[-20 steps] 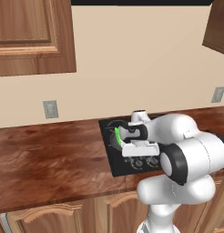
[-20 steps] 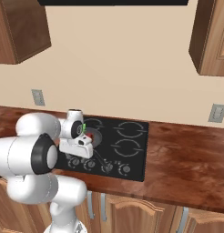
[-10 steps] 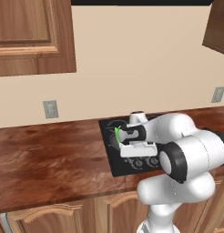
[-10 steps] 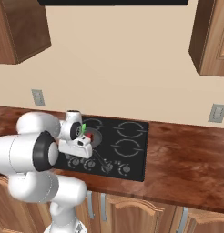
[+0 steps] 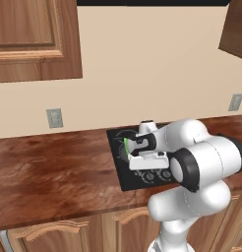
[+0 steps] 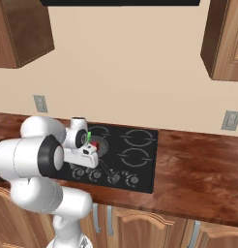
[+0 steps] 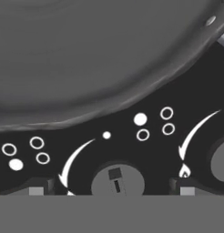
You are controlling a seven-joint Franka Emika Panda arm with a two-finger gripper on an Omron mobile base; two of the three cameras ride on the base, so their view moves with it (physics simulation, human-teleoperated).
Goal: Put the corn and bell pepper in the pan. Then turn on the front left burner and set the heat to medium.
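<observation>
**A:** Pan (image 7: 86, 54) status? Where's the food?

**Me:** Pan sits on the front left burner of the cooktop (image 6: 140, 164). From the right base camera, corn (image 6: 89, 136) and bell pepper (image 6: 95, 144) are in it, pepper just at 4 o'clock of the corn. Left base camera shows the corn (image 5: 126, 145) as a green sliver past my wrist. So loading looks done; I judge the knob step is in hand.

**A:** Where are you?

**Me:** Hand low over the control row. In the hand camera the pan rim fills 12 o'clock, and one knob (image 7: 117, 183) sits dead centre at 6 o'clock, a second knob (image 7: 221, 161) at 3 o'clock. My jaws (image 7: 111, 193): tips barely poke up at the bottom edge, well apart, nothing between them.

**A:** Risks?

**Me:** Three.
- Wrong knob: they're near each other. The burner-map dots (image 7: 140, 119) must match front left before I clamp.
- Over-rotation: past medium to high.
- Pan rim is near the knobs; swinging my wrist could nudge it off the burner.

**A:** Worktop (image 5: 54, 167) hazards?

**Me:** None I can see.
</observation>
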